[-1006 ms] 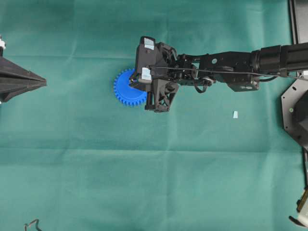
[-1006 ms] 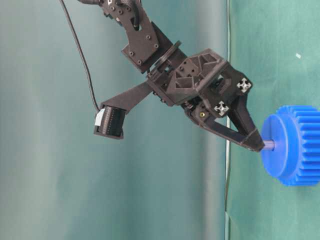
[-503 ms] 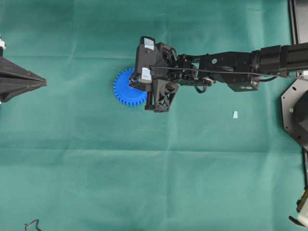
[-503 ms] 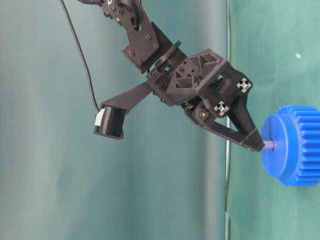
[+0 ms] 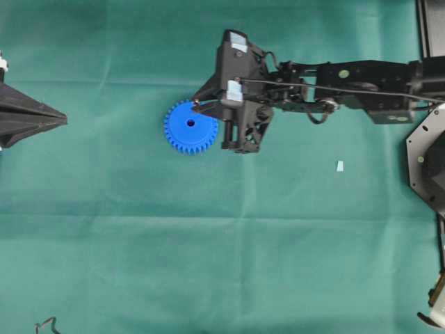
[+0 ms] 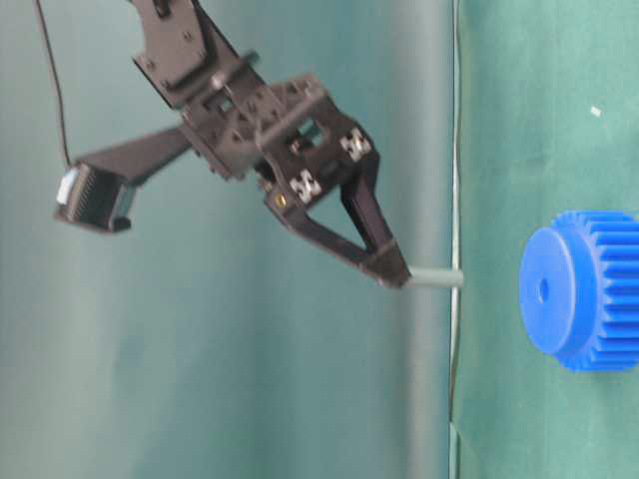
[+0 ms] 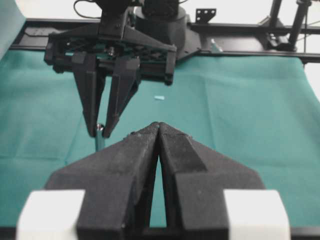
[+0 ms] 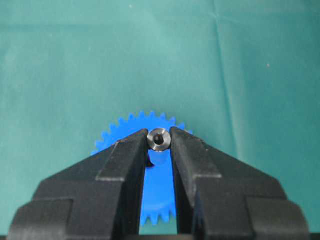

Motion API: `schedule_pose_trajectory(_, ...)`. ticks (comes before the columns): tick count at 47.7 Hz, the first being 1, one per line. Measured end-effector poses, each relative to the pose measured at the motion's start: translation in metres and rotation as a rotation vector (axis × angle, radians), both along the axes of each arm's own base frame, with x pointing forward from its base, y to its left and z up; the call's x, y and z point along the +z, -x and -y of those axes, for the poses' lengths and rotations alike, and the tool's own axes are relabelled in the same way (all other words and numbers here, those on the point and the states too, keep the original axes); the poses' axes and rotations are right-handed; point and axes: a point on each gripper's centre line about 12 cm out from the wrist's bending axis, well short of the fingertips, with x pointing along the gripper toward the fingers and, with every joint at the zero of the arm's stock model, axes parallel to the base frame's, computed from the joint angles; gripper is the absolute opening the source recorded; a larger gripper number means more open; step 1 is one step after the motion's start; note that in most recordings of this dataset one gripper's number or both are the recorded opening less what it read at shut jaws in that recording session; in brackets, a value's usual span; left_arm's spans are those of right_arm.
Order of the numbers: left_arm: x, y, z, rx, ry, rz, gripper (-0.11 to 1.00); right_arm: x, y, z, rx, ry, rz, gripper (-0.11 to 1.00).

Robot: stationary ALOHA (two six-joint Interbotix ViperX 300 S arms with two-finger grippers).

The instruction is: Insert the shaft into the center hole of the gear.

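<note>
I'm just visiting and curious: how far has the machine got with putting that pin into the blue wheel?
Done: the right gripper has the shaft pinched between its fingertips. In hand: carrying it above the gear. Left: the center hole shows empty, so the shaft must go in.

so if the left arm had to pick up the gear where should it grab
By the toothed rim, from straight above. The gear lies flat on the cloth, so only its opposite edges give the fingers purchase; the flat face and small center hole offer nothing to pinch.
</note>
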Motion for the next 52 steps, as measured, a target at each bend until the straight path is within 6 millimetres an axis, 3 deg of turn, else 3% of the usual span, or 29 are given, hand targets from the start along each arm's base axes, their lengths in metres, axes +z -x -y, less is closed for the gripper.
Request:
schedule_pose_trajectory(19, 0.000, 0.000, 0.000, 0.000, 0.000, -0.002, 0.00, -0.004, 0.053, -0.008, -0.005, -0.009, -0.022, 0.18)
schedule_pose_trajectory(28, -0.001, 0.000, 0.000, 0.002, 0.000, -0.003, 0.00, -0.021, 0.069, -0.009, -0.012, -0.017, -0.049, 0.18)
schedule_pose_trajectory(52, 0.000, 0.000, 0.000, 0.000, 0.000, 0.000, 0.00, -0.075, 0.068, 0.001, -0.060, -0.022, -0.085, 0.18)
